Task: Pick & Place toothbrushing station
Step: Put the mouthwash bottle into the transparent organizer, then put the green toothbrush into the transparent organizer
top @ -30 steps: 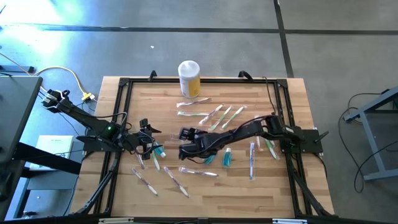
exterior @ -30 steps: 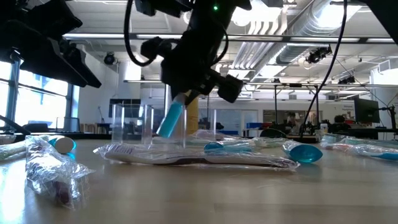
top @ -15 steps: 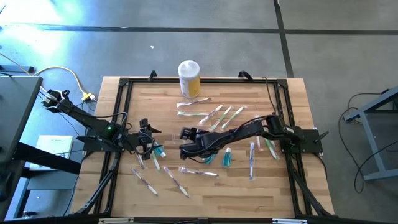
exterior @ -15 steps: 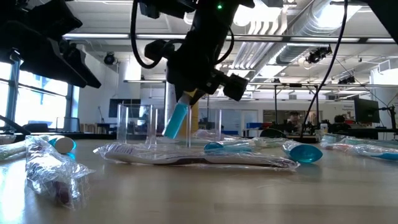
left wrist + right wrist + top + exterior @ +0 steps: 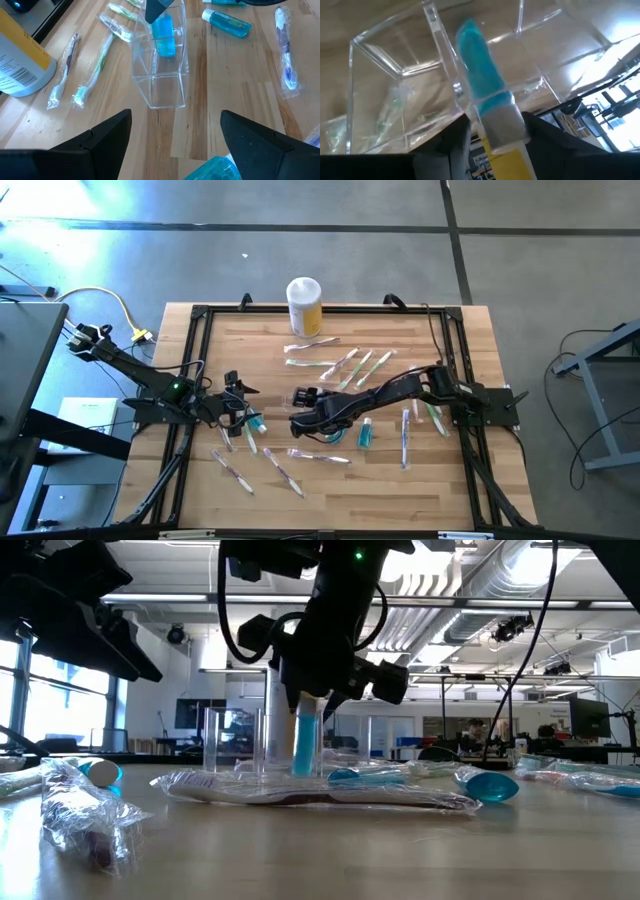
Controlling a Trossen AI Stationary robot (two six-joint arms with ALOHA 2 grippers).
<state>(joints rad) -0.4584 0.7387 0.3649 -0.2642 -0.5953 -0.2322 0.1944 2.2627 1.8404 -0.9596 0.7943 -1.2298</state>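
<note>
The toothbrushing station (image 5: pixel 160 75), a clear box with compartments, stands on the wood mid-table; its walls also show in the low view (image 5: pixel 235 740) and in the right wrist view (image 5: pixel 395 65). A small blue tube (image 5: pixel 306 745) stands upright in one compartment, cap end up. My right gripper (image 5: pixel 497 135) (image 5: pixel 298 410) hovers over the box, open, one finger on each side of the tube's cap end (image 5: pixel 502 122). My left gripper (image 5: pixel 175 145) (image 5: pixel 245 402) waits open at the table's left, short of the box. My right gripper comes from above, slanting down, with its fingers (image 5: pixel 457 142) on either side of the tube's grey cap end. A narrow gap shows on one side. Whether the other finger touches the cap I cannot tell.
A yellow jar with a white lid (image 5: pixel 304 305) stands at the far edge. Wrapped toothbrushes (image 5: pixel 340 365) (image 5: pixel 405 435) (image 5: pixel 235 470) and more blue tubes (image 5: pixel 365 432) (image 5: pixel 225 22) lie scattered around the box. One wrapped brush (image 5: pixel 310 790) lies just in front of it.
My right gripper has tipped at the wrist above the box. The blue tube has swung from slanted to upright inside its compartment. The clear box has shifted a little toward the table's right.
</note>
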